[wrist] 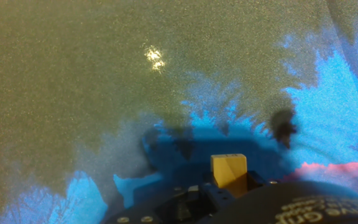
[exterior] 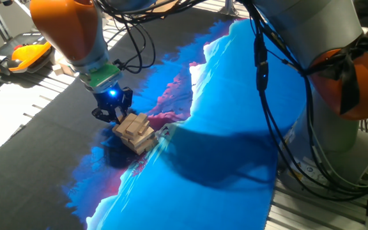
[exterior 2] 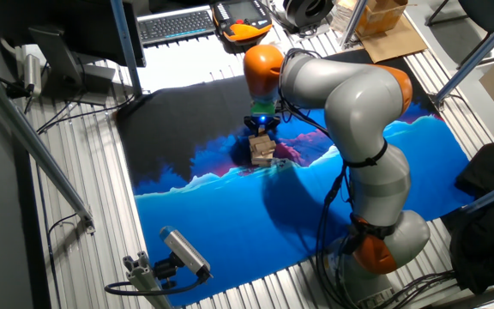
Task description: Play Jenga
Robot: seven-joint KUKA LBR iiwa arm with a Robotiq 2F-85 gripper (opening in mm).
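The Jenga tower (exterior: 135, 131) is a low, slightly askew stack of pale wooden blocks on the dark-and-blue mat, also seen from the other fixed view as Jenga (exterior 2: 262, 151). My gripper (exterior: 110, 115), black with a blue light on the wrist, hangs right at the tower's upper far side, touching or nearly touching its top blocks; gripper (exterior 2: 262, 129) sits just behind the stack. Its fingers are visible below the hand. In the hand view a tan block end (wrist: 229, 172) stands among the gripper's dark parts at the bottom edge; whether it is gripped is unclear.
The printed mat (exterior: 229, 96) covers the table. An orange pendant (exterior: 29, 54) lies at the far left edge, and a keyboard (exterior 2: 174, 24) behind the mat. A camera on a stand (exterior 2: 183, 251) sits near the front. The arm's own grey body (exterior 2: 367, 112) arches over the right.
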